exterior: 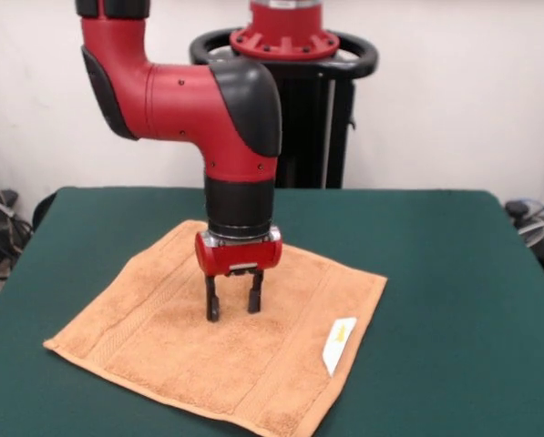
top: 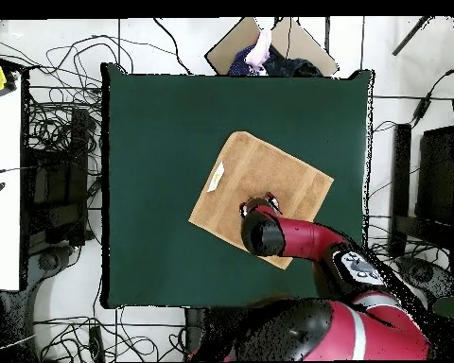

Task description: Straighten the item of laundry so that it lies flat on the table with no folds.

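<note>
The orange-tan towel (exterior: 212,350) lies spread out on the dark green table (exterior: 445,300), near its middle, with woven border bands along two edges. Its small white tag (exterior: 339,344) lies on top near the right corner. No fold shows on the visible part. My gripper (exterior: 233,308) hangs straight down over the towel's centre, its two dark fingers (exterior: 212,301) open, with the tips at or just above the cloth and nothing between them. In the overhead view the towel (top: 269,175) sits turned at an angle, and my arm covers its lower part and the gripper (top: 257,205).
The robot's black pedestal (exterior: 315,109) stands behind the table's far edge. Cables and equipment lie on the floor around the table (top: 51,180). A cardboard box with cloths in it shows at the table's top edge in the overhead view.
</note>
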You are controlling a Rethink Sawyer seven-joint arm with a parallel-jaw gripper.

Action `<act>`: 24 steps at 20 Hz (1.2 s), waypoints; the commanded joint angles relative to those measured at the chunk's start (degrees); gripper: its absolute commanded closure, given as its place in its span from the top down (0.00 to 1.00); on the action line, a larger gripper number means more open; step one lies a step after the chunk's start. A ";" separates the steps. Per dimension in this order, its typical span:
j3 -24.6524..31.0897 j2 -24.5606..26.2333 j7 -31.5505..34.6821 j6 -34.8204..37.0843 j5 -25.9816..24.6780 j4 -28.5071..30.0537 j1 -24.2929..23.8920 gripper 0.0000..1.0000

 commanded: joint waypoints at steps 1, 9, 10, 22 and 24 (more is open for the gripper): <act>13.50 19.42 13.74 1.13 2.64 8.18 1.41 1.00; 14.36 19.25 17.53 -0.76 8.01 11.56 2.12 1.00; 14.46 19.21 17.91 -1.08 8.84 11.99 2.25 1.00; 2.58 9.21 21.06 -2.66 27.11 16.29 19.81 1.00; 3.29 9.97 20.52 -3.63 27.14 16.06 19.34 1.00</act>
